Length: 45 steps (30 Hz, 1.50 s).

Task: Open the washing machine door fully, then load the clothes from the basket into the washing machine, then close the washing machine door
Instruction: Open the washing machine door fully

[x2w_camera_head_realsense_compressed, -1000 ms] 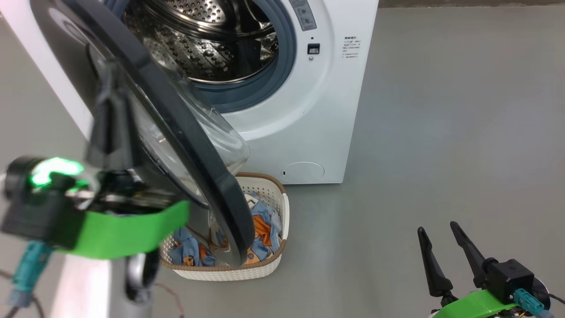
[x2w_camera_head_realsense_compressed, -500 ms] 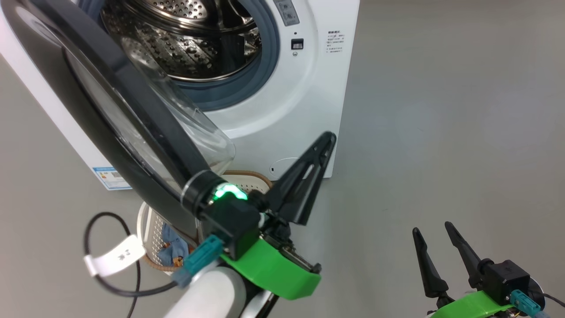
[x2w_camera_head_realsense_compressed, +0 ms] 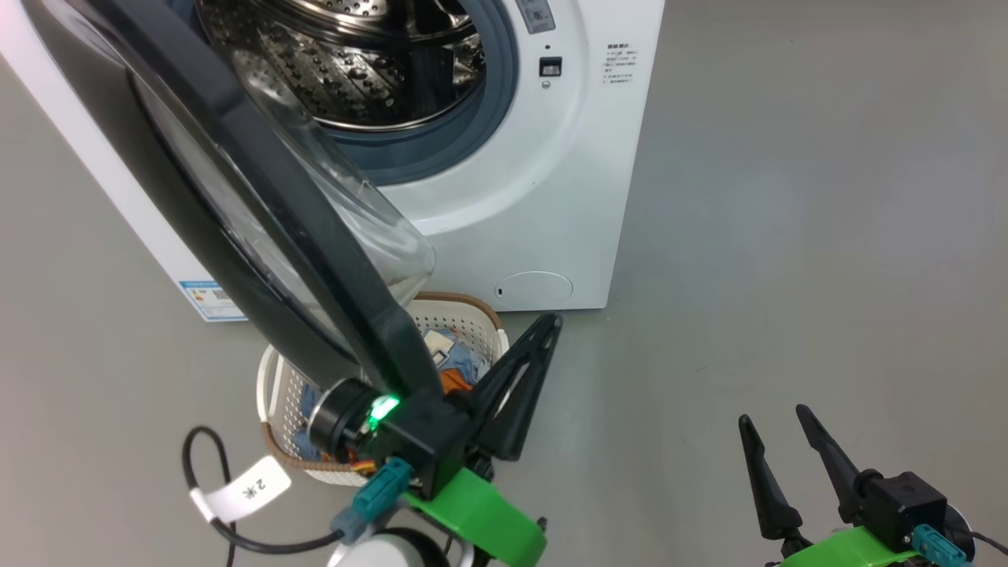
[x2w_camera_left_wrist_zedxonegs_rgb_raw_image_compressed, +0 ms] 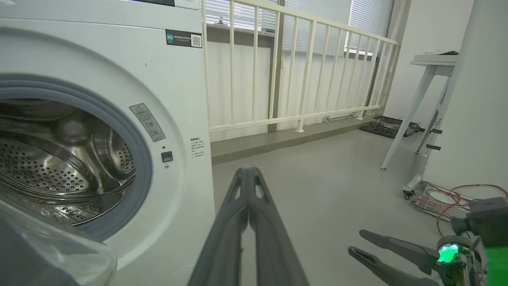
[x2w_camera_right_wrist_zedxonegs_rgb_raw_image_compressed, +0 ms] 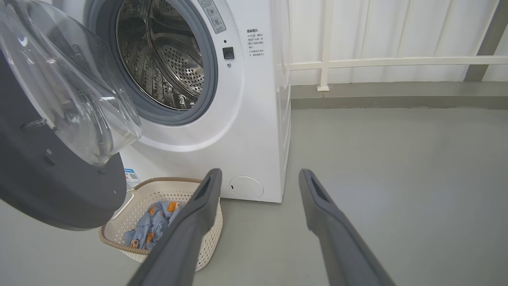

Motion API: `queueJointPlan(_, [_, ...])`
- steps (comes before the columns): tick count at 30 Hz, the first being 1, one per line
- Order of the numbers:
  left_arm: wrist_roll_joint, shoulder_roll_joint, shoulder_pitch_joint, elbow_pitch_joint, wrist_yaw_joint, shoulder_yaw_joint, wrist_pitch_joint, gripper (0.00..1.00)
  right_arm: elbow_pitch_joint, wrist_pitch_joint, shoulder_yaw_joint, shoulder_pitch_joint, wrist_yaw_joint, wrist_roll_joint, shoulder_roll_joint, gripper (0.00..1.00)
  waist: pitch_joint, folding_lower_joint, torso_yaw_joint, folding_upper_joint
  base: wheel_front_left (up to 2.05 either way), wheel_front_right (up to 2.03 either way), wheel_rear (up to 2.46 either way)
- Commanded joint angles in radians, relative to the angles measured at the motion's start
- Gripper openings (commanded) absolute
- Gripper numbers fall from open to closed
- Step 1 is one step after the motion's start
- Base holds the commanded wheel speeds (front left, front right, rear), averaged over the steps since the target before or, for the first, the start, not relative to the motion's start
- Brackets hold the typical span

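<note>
Head view: the washing machine (x2w_camera_head_realsense_compressed: 551, 197) stands with its door (x2w_camera_head_realsense_compressed: 315, 252) swung out and seen nearly edge-on, leaving the drum (x2w_camera_head_realsense_compressed: 354, 63) bare and empty; the basket (x2w_camera_head_realsense_compressed: 277, 394) sits on the floor (x2w_camera_head_realsense_compressed: 787, 236) just in front of the machine, partly under the door's lower edge, with the clothes (x2w_camera_head_realsense_compressed: 461, 366) heaped inside; the left gripper (x2w_camera_head_realsense_compressed: 550, 324) hangs at the basket's right end, jaws pressed together on nothing, and whether its wrist touches the door I cannot tell; the right gripper (x2w_camera_head_realsense_compressed: 773, 416) waits well apart at the lower right, jaws spread and empty.

Left wrist view: the two fingers meet in one line, pointing past the machine's front corner along the floor; the drum opening lies to their left.

Right wrist view: the jaws stand wide with the machine's lower front corner and floor between them; the door's glass bowl (x2w_camera_right_wrist_zedxonegs_rgb_raw_image_compressed: 79, 99) overhangs the left of the basket, while the clothes lie in plain sight below it.

Judgement: the door step looks all but finished and loading has not begun, since every piece lies in the basket; the next move calls for parting the left jaws, dropping them onto the heap from the side the door does not cover, pinching a good fold and lifting it clear of the door on the way to the drum; if the door is not at its full swing, it wants a further push first.
</note>
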Motion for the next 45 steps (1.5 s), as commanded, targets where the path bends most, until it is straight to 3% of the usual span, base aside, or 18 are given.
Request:
queueJointPlan(1, [0.008,0.013,-0.009,-0.026,0.012,0.039,0.005,0.00,-0.022,-0.010,0.021,-0.012,0.002,0.013,-0.003,1.00,0.003,0.0000,0.003,-0.0001,0.00,0.00,0.00])
queueJointPlan(9, [-0.021,0.042,0.037,0.046,0.063,0.105,0.000,0.00,-0.024,-0.007,0.024,-0.018,0.002,0.014,-0.003,1.00,0.015,0.0000,0.007,-0.0001,0.00,0.00,0.00])
queueJointPlan(18, [-0.053,0.050,0.046,0.121,0.068,0.139,-0.026,0.00,-0.023,-0.005,0.022,-0.018,0.002,0.014,-0.003,1.00,0.016,0.0000,0.005,-0.0001,0.00,0.00,0.00])
queueJointPlan(45, [-0.081,0.070,0.143,0.045,0.172,0.201,-0.032,0.00,-0.018,-0.006,-0.008,-0.028,0.002,0.023,-0.003,1.00,0.048,0.0000,0.082,-0.0001,0.00,0.00,0.00])
